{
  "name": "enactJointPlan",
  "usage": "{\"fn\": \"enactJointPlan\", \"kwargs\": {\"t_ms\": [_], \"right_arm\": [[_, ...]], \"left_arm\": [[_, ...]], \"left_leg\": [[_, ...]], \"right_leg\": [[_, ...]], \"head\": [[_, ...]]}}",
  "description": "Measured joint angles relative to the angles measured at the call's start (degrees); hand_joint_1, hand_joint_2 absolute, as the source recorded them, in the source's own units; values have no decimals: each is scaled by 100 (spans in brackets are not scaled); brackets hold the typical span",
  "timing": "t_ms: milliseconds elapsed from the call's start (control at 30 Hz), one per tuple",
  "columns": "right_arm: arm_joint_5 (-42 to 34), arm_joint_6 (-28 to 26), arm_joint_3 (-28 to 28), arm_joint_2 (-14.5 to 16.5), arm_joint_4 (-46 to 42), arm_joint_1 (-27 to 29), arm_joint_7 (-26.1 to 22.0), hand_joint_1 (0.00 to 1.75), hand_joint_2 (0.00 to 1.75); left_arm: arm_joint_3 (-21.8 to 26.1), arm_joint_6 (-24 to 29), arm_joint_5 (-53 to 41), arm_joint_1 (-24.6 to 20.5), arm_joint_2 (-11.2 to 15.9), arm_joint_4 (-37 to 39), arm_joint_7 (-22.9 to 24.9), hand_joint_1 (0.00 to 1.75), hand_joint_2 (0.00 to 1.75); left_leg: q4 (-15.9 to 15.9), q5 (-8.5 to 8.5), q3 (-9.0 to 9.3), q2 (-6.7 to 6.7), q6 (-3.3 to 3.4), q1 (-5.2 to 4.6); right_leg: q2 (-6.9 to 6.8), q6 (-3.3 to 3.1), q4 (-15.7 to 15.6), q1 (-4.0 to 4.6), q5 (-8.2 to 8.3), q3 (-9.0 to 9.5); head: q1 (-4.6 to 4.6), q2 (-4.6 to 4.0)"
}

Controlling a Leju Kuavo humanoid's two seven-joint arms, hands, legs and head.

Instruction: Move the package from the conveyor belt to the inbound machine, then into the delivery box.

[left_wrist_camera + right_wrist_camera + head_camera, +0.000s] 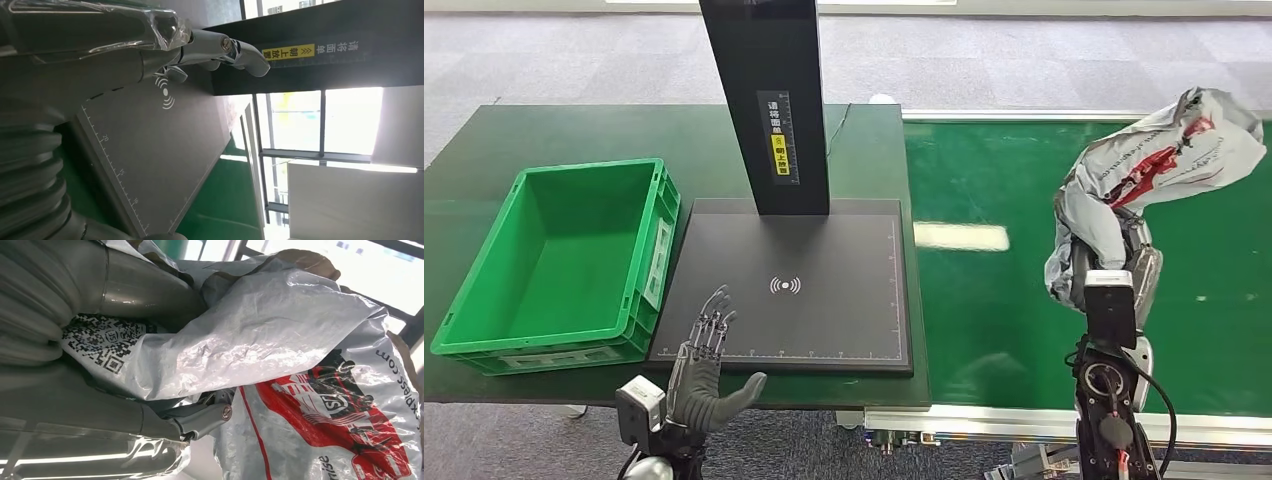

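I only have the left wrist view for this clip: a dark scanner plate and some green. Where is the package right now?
Observer: The right hand holds the package lifted above the conveyor belt.
Reviewer: Anything printed on it?
Observer: A QR code lies against the hand, with red artwork further along the bag.
Reviewer: Is the delivery box ready?
Observer: A green crate sits beside the scanner plate, on the side away from the belt, with nothing in it.
Reviewer: And the left hand?
Observer: The left hand is spread at the plate's near edge, holding nothing.
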Motion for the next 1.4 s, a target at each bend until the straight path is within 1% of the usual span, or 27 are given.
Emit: {"fn": "enactJointPlan", "kwargs": {"t_ms": [133, 333, 500, 567, 633, 700, 767, 833, 900, 967, 1067, 1233, 1400], "right_arm": [[-32, -5, -92, 66, -287, 97, -28, 175, 175], [-47, -29, -145, 109, -464, 156, -59, 175, 175], [-280, -301, -172, 161, -755, 253, -532, 175, 175], [-257, -31, -127, 158, -930, 313, -540, 175, 175], [279, 470, 55, 86, -1012, 365, -380, 175, 175], [1223, 973, 415, -22, -1015, 398, -89, 175, 175], [1986, 1473, 857, -102, -972, 412, 242, 175, 175], [2400, 1935, 1297, -144, -905, 418, 477, 175, 175], [2601, 2265, 1708, -172, -851, 419, 586, 175, 175], [2678, 2422, 2029, -195, -821, 416, 646, 175, 175], [2694, 2496, 2292, -225, -810, 409, 696, 175, 175], [2767, 2556, 2488, -272, -804, 393, 754, 175, 175], [3056, 2664, 2662, -290, -739, 333, 1018, 175, 175]], "left_arm": [[9, 1, 0, -26, 0, 5, -2, 0, 175], [11, 2, 0, -32, 0, 12, -2, 0, 175], [15, 39, 5, -100, -1, 37, -18, 0, 175], [19, 63, 12, -161, -1, 67, -22, 0, 175], [20, 51, 15, -219, 6, 110, -48, 0, 175], [14, 12, 10, -268, 20, 167, -107, 0, 175], [9, -36, -3, -293, 38, 218, -168, 0, 175], [8, -64, -20, -289, 51, 247, -203, 0, 175], [11, -68, -42, -265, 60, 257, -218, 0, 175], [15, -68, -57, -236, 68, 257, -222, 0, 175], [17, -69, -67, -210, 78, 255, -222, 0, 175], [32, -70, -78, -198, 85, 253, -220, 0, 175], [41, -74, -112, -178, 82, 222, -158, 0, 175]], "left_leg": [[0, 1, 2, 0, 0, 0], [0, 1, 2, 0, 0, 0], [0, 1, -1, -1, 0, 0], [0, 0, -1, 3, 0, 0], [-1, 0, 0, 8, 0, 0], [-1, 0, 1, 9, -1, 1], [-1, 1, 2, 8, -1, 1], [-1, 2, 1, 6, -1, 2], [-1, 3, -1, 5, -1, 3], [-1, 2, -2, 5, -1, 3], [-1, 1, -5, 4, 0, 1], [-1, 1, -5, 4, 0, -1], [-1, 2, -2, 4, 0, 1]], "right_leg": [[0, 0, 0, 0, 1, 0], [0, -1, 0, 0, 1, 0], [0, 0, 0, 0, 0, -1], [2, 0, 0, 0, 0, -1], [5, 0, 0, 0, 1, 0], [6, -1, 0, 1, 1, 0], [5, -1, 0, 1, 1, 0], [3, -1, 1, 2, 1, 0], [3, -1, 2, 3, 1, -1], [3, -1, 2, 3, 0, -2], [2, 0, 1, 1, -1, -2], [2, 1, 1, -1, 0, -2], [2, 0, 1, 1, 0, -1]], "head": [[1, 0], [1, 0], [1, 0], [1, 0], [1, 0], [1, 0], [1, 0], [0, 0], [1, 0], [0, 0], [1, 0], [1, 0], [1, 0]]}}
